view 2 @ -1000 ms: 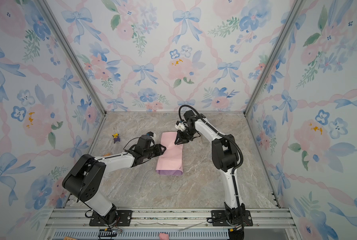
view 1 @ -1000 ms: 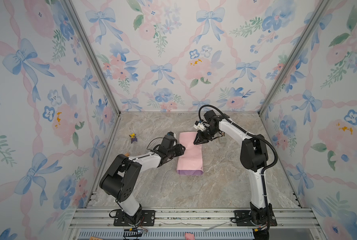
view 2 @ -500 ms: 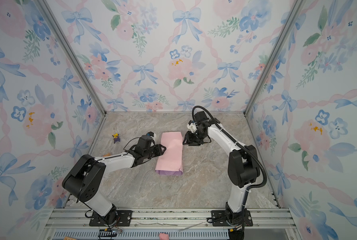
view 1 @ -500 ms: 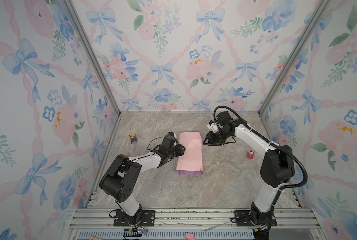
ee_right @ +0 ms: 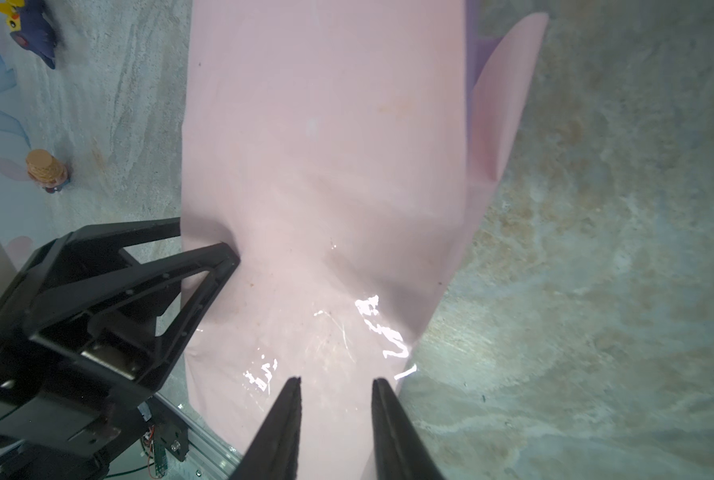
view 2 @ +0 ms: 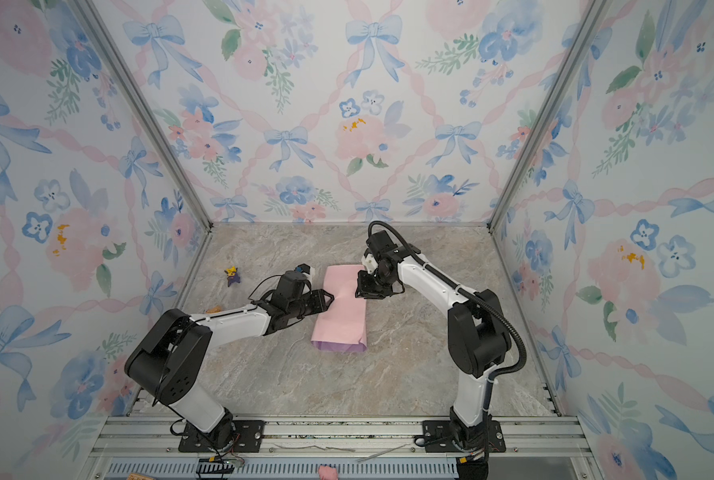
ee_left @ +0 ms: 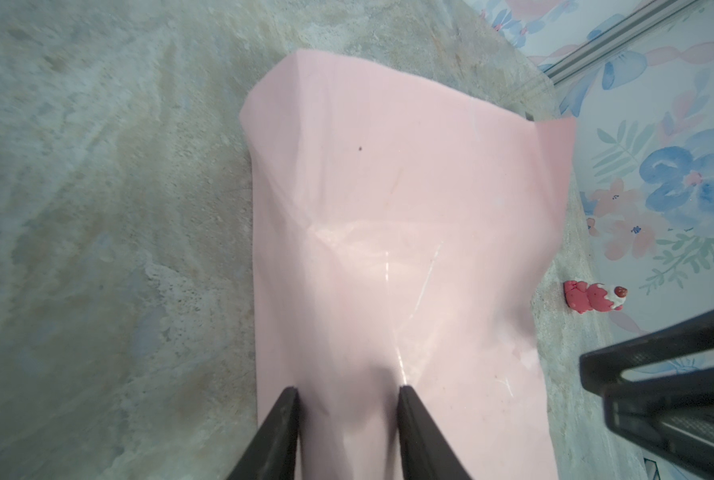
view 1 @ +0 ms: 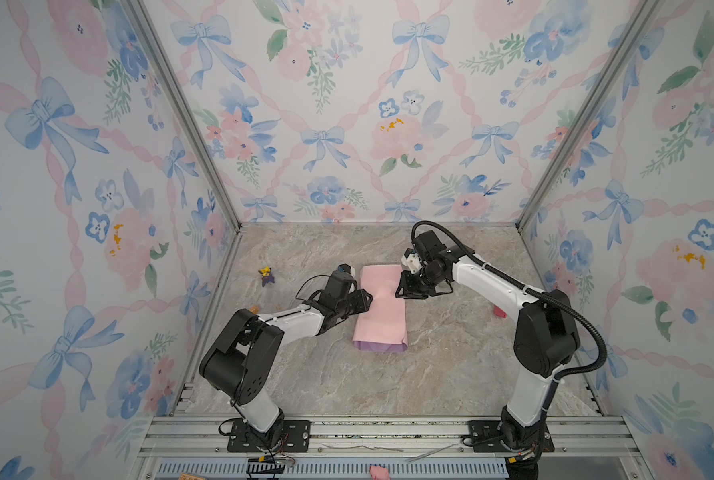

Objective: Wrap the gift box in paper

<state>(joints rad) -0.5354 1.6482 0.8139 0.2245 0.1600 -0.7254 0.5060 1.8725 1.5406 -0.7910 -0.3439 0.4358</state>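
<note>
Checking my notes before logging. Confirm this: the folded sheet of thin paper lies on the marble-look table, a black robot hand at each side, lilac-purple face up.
Wrong face. Both top views show the folded sheet of thin paper pale pink face up; lilac-purple shows only at its near end. The rest stands: it lies on the marble-look table, left hand and right hand at its sides.

The thin pale pink paper sheet (view 1: 382, 316) looks smooth and lightly creased, glossy where light glares off it in both wrist views. The grey-beige marbled tabletop (view 1: 388, 382) is matt and mottled like stone. The near silver rail (view 1: 388, 429) is brushed metal.
</note>
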